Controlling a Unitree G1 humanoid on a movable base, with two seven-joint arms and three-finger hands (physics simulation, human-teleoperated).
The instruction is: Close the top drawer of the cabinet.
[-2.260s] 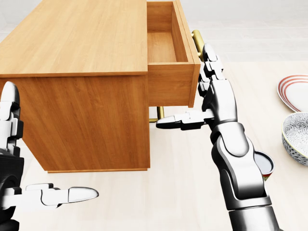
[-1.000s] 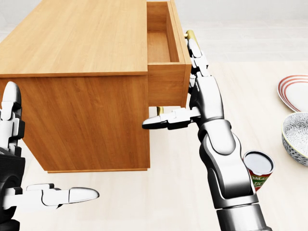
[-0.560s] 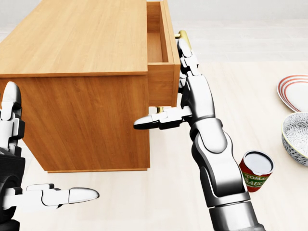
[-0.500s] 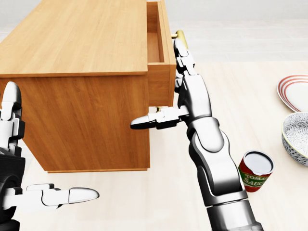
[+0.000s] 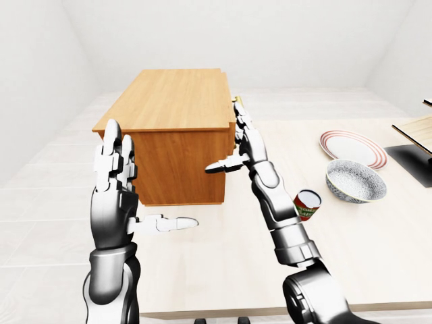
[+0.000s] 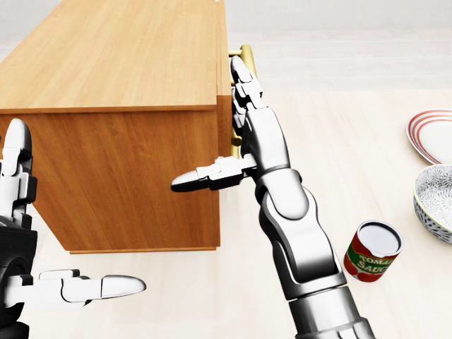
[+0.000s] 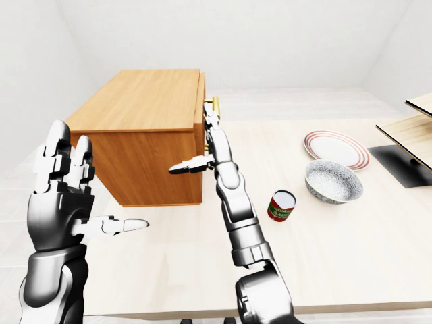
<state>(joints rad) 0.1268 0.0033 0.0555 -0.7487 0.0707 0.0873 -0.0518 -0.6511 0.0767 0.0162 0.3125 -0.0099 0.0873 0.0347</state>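
Note:
The wooden cabinet (image 6: pixel 113 63) fills the left of the head view. Its top drawer (image 6: pixel 224 70) is pushed almost fully in, and only a thin strip of its front shows at the cabinet's right end. The brass handle (image 6: pixel 246 52) sticks out just past it. My right hand (image 6: pixel 248 134) lies flat and open against the drawer front beside the handle, fingers pointing up and thumb (image 6: pixel 198 180) stretched left across the cabinet's side. My left hand (image 5: pixel 125 196) hovers open at the lower left, clear of the cabinet, holding nothing.
A tomato sauce can (image 6: pixel 371 251) stands on the pale table to the right of my right forearm. Further right are a patterned bowl (image 6: pixel 434 201) and a red-rimmed plate (image 6: pixel 431 134). A dark mat (image 5: pixel 413 163) and wooden shelf (image 5: pixel 417 128) sit at the far right.
The drawer has slid left into the cabinet, from well open to nearly shut, with my right hand moving left against its front. The can came out from behind my forearm. My left hand stayed still.

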